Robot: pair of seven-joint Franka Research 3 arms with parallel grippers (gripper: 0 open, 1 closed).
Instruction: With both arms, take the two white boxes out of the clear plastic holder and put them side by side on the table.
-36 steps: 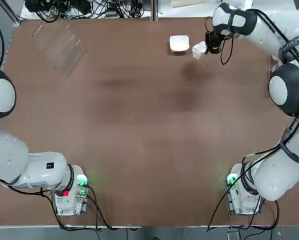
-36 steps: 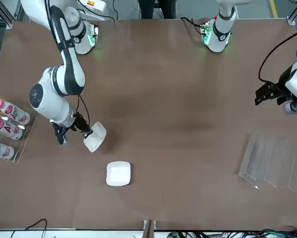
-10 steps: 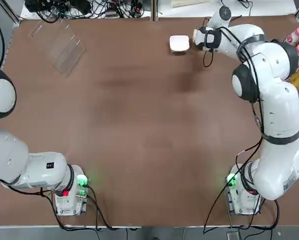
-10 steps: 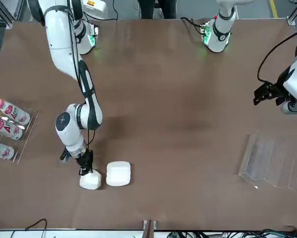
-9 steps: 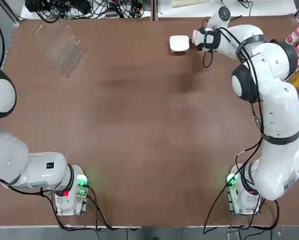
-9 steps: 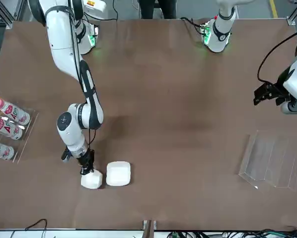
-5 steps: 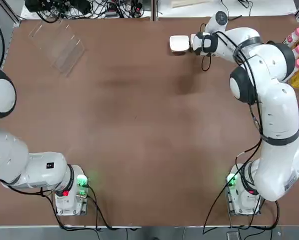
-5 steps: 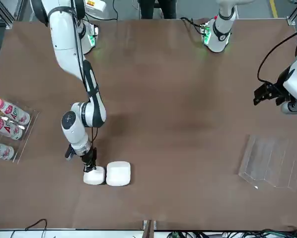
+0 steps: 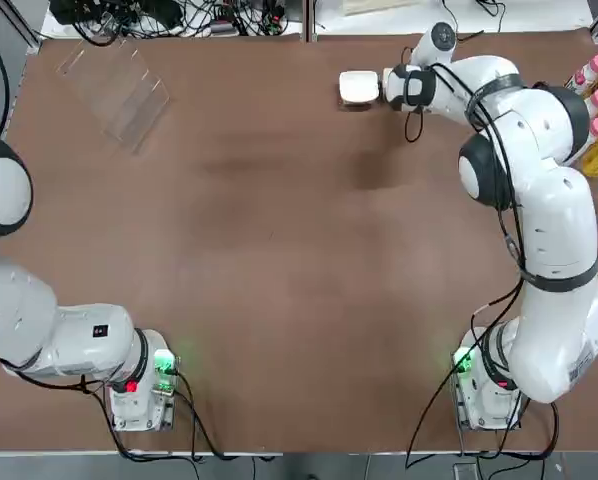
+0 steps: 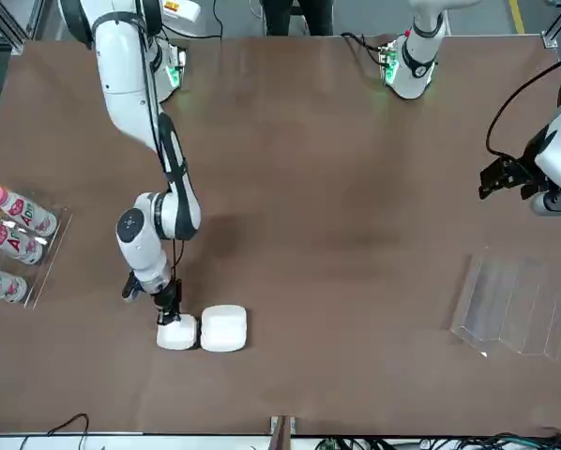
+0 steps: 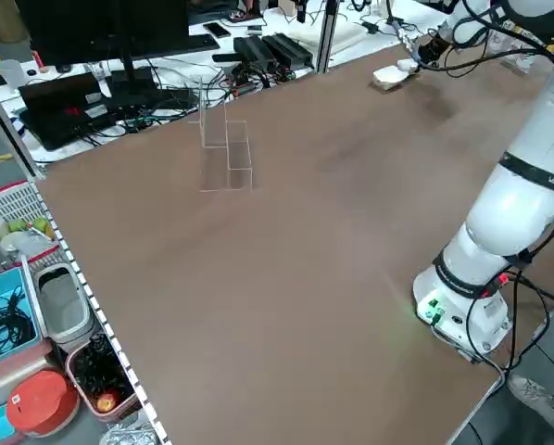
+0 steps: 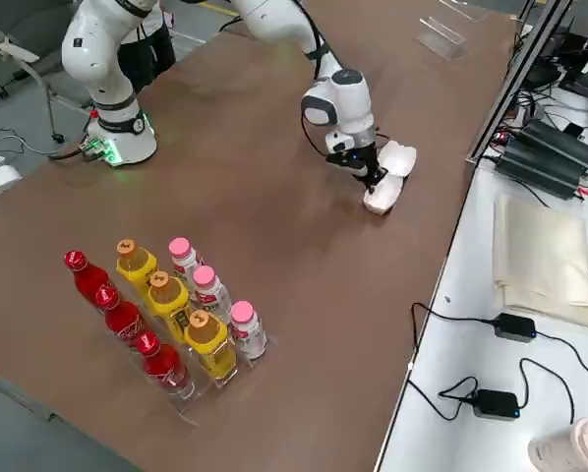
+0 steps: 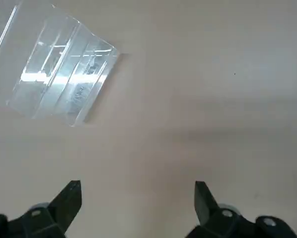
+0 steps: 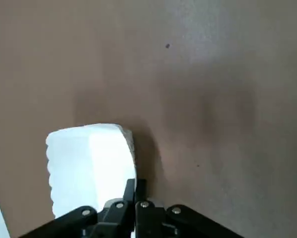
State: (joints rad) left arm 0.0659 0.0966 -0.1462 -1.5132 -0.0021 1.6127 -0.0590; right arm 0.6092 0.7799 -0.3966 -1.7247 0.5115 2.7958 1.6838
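Observation:
Two white boxes lie side by side at the table's far edge. One box [image 9: 358, 87] [image 10: 223, 328] lies free. The other box [image 10: 177, 333] [image 12: 381, 196] [image 14: 89, 163] rests on the table touching it, and my right gripper [image 10: 171, 311] [image 14: 135, 191] stands over it, fingers pinched together at its edge. The clear plastic holder [image 9: 119, 88] [image 10: 518, 302] [image 13: 59, 89] stands with nothing in it at the far left corner. My left gripper [image 10: 502, 176] [image 13: 136, 191] hovers open near the holder, holding nothing.
A clear rack of bottles [image 12: 166, 315] [image 10: 8, 239] stands at the table's right edge, beside my right arm [image 9: 524, 160]. Cables and power bricks [image 12: 530, 147] lie beyond the far edge. Bare brown table [image 9: 299, 250] stretches between the arm bases.
My right gripper carried its white box from the air down to the table and slid it up against the free box. The left arm and the holder stayed still.

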